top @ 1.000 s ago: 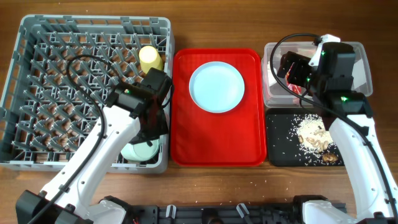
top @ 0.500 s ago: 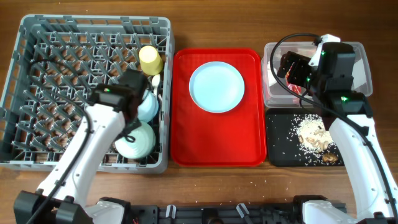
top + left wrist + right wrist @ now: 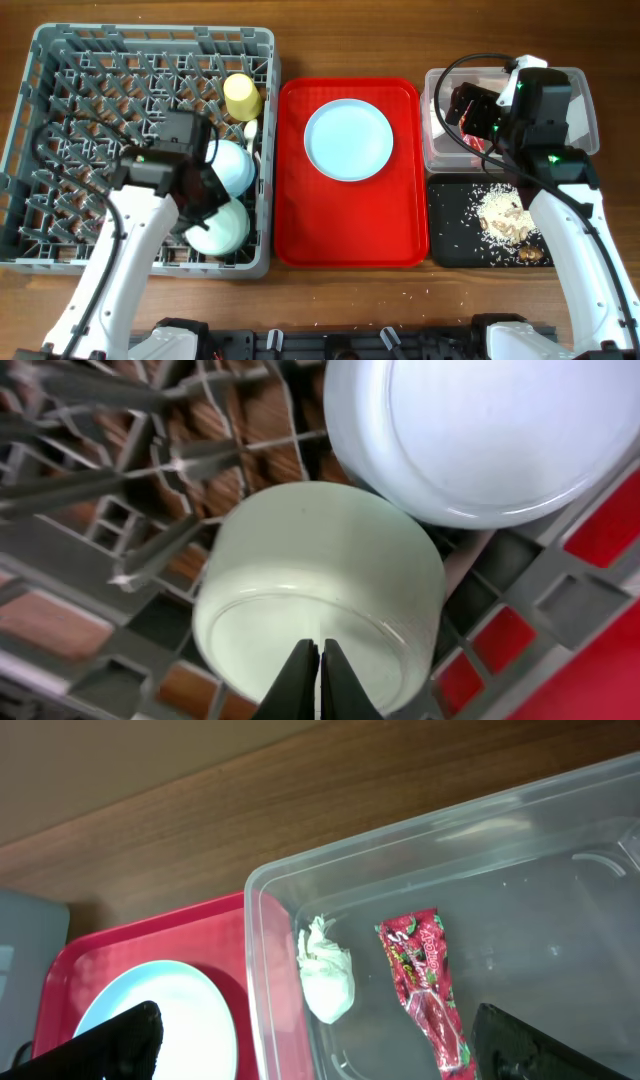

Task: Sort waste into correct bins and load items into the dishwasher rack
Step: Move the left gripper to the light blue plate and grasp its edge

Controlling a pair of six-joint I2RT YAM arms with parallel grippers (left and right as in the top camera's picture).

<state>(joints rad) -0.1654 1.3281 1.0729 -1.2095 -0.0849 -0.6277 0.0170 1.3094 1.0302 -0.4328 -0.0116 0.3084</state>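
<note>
The grey dishwasher rack holds a yellow cup, a light blue bowl and a mint green bowl along its right side. My left gripper is shut on nothing, just above the mint green bowl, with the light blue bowl beside it. A light blue plate lies on the red tray. My right gripper hangs open over the clear tub, which holds the red wrapper and white tissue. Food scraps lie in the black tray.
A small white utensil stands in the rack between cup and blue bowl. Upright pegs fill the left part of the rack. A few rice grains are scattered in the black tray.
My left arm has swung left across the rack, uncovering the light blue and mint green bowls. Its jaws stay shut. The right arm has not moved.
</note>
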